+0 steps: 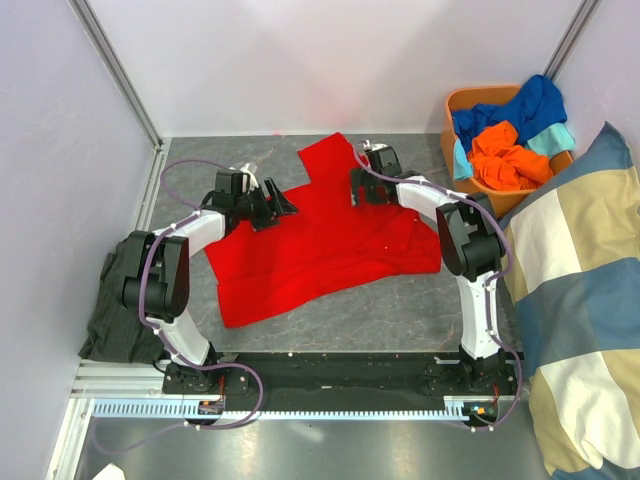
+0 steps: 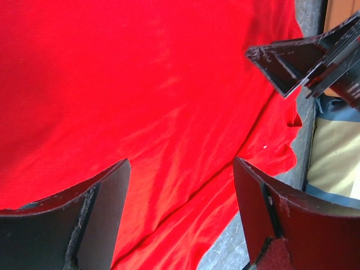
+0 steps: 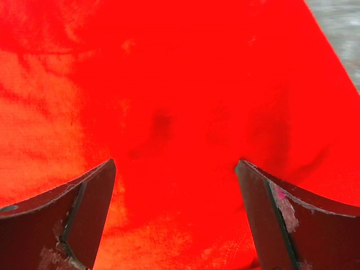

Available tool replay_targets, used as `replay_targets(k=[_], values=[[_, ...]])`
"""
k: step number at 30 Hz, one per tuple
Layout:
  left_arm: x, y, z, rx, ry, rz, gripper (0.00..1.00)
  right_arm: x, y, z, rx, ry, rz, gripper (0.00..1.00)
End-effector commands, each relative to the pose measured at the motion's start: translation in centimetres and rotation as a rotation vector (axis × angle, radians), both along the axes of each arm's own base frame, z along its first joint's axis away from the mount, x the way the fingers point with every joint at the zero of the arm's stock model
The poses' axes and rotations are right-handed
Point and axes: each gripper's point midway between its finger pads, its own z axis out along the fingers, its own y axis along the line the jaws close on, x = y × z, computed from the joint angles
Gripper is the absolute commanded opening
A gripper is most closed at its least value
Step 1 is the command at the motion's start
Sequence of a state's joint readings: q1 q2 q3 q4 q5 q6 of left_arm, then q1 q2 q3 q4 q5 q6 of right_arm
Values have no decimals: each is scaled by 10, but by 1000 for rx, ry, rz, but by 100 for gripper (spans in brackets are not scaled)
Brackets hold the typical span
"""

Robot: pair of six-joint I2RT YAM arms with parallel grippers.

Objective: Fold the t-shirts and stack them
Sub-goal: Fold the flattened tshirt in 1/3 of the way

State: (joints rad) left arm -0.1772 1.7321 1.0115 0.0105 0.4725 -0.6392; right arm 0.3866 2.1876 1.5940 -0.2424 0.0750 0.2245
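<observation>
Nearest me, at the table (image 1: 400, 315) edge by my left arm's base, a dark cloth (image 1: 112, 300) lies neatly folded. Just beyond, the red t-shirt (image 1: 320, 255) is spread flat but askew on the grey surface, with a crease running along its right side. My left gripper (image 2: 180, 169) hovers over its far half and my right gripper is down on it, jaws released and wide, holding nothing, red fabric filling the view beneath each. The risks, as I judge them: pinching one layer instead of both would let the fold slump. Uneven pulls on a skewed shirt would fold it crooked or drag it whole. My grippers are near each other, so they could knock together. Farthest, at the right, a basket (image 1: 458, 103) holds an orange shirt (image 1: 505, 158), a royal blue shirt (image 1: 525, 105) and a teal shirt (image 1: 556, 138), beside a checked cushion (image 1: 590, 290). I can read no brand, label or writing anywhere.
</observation>
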Motion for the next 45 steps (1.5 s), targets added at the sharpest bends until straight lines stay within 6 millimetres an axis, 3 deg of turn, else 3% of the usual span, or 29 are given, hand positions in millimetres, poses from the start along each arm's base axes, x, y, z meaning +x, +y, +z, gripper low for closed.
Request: replay_targets(k=[1, 7, 13, 16, 28, 35, 38, 42, 45], values=[[4, -1, 18, -10, -53, 13, 81, 4, -38, -15, -10, 58, -140, 98], [4, 2, 15, 2, -50, 23, 81, 1, -77, -17, -4, 80, -279, 98], [4, 3, 13, 6, -46, 26, 81, -13, -90, -15, -22, 88, -334, 98], [3, 3, 12, 10, -43, 25, 81, -28, -97, -18, -36, 110, -350, 98], [2, 6, 12, 29, -49, 33, 82, -85, -106, -20, -25, 173, -371, 98], [0, 10, 12, 49, -52, 42, 81, -107, -98, -7, -7, 167, -350, 98], [1, 11, 15, 53, -64, 44, 81, -94, -94, 16, 5, 95, -322, 98], [1, 11, 18, 48, -70, 43, 81, -56, -77, 101, 87, -107, -242, 98], [0, 12, 20, 50, -75, 47, 82, -45, -76, 157, 115, -215, -235, 98]])
